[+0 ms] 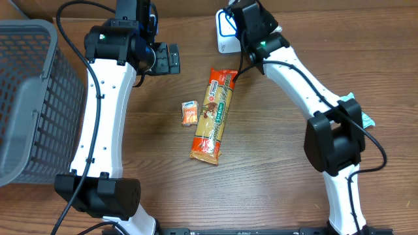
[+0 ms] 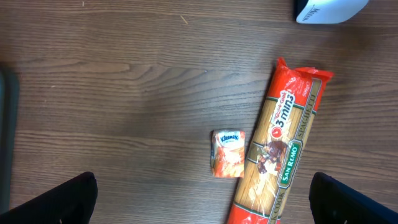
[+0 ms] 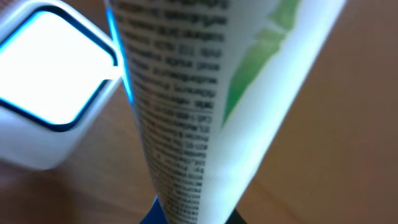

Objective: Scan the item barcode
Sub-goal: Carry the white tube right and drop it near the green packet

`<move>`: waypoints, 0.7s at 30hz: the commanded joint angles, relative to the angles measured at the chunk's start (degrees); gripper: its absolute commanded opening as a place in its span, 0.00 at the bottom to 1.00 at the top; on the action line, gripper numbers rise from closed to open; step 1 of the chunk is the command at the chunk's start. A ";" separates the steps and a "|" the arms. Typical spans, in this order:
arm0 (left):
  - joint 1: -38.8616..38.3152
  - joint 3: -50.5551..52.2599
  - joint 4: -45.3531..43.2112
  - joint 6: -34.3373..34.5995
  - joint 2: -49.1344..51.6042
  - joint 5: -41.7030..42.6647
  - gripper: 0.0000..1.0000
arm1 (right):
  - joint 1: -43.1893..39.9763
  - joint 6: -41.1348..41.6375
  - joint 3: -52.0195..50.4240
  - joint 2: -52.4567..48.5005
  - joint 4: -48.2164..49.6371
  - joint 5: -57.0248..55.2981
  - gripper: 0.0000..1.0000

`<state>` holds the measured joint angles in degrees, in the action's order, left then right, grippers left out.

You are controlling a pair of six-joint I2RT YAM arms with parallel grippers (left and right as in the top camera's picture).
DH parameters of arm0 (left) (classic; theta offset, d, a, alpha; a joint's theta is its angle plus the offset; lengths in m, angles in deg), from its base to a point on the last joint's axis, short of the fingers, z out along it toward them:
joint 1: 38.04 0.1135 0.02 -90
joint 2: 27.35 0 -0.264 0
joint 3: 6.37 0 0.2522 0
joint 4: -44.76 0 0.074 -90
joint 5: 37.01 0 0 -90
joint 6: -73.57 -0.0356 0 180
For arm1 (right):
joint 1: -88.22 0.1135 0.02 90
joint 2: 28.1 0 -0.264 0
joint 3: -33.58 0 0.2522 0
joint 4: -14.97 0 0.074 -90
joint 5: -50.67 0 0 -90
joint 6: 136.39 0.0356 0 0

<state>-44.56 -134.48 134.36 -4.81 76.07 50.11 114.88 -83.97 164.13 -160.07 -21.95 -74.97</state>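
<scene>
My right gripper (image 3: 196, 218) is shut on a white item (image 3: 205, 93) with rows of small black print and a green patch. The item fills the middle of the right wrist view and is blurred by closeness, and I see no barcode on it. It is held upright just to the right of the white scanner (image 3: 43, 93), whose window is edged in blue. From overhead, the right gripper (image 1: 247, 18) hangs over the scanner (image 1: 224, 40) at the table's back. My left gripper (image 2: 202, 204) is open and empty above the wood.
An orange spaghetti packet (image 1: 212, 114) lies mid-table with a small orange tissue pack (image 1: 189, 113) to its left. Both also show below the left gripper as the spaghetti packet (image 2: 280, 149) and tissue pack (image 2: 228, 153). A grey basket (image 1: 26, 98) stands at the left edge.
</scene>
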 commanded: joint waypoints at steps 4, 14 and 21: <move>0.13 0.13 0.02 0.39 0.44 -0.52 1.00 | 0.09 -17.09 1.29 -5.57 6.23 -9.97 0.04; 0.13 0.13 0.02 0.39 0.44 -0.50 1.00 | 0.48 -16.90 1.29 -6.36 6.49 -9.75 0.04; 0.13 0.13 0.02 0.39 0.44 -0.52 1.00 | 1.09 -16.90 1.29 -6.36 6.51 -9.79 0.04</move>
<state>-44.59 -134.48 134.36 -4.81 76.07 50.11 115.12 -101.13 164.11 -168.22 -16.42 -83.16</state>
